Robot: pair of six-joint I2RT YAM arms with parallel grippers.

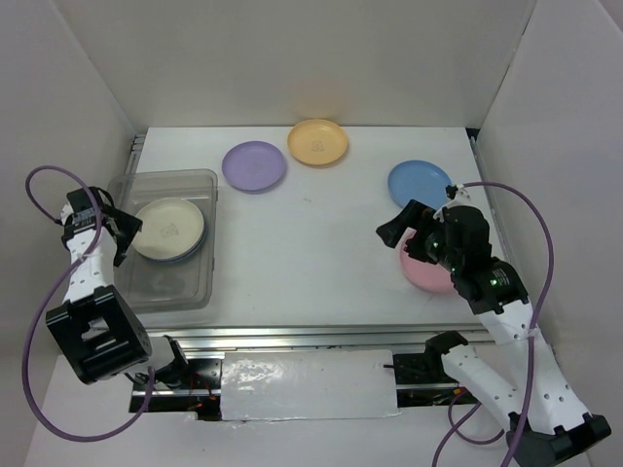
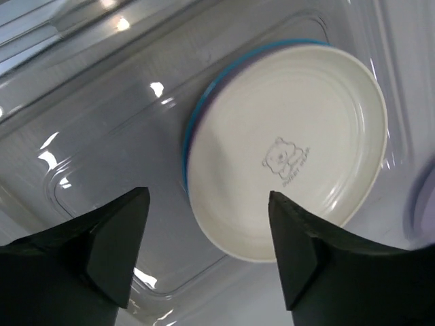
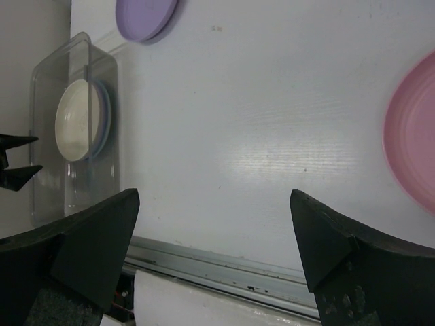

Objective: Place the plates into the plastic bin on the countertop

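Pink plate (image 3: 416,136) beside right gripper (image 3: 214,197)
Both grippers stand apart, empty; left gripper (image 2: 207,197) hangs over the bin (image 1: 165,176), far from that plate.

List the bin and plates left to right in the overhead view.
Plastic bin holding the cream plate, lilac plate, orange-yellow plate, blue plate. The pink plate shares the blue one's span, so it is left out.

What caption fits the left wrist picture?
Open left gripper hovers over the cream plate stacked in the clear plastic bin.
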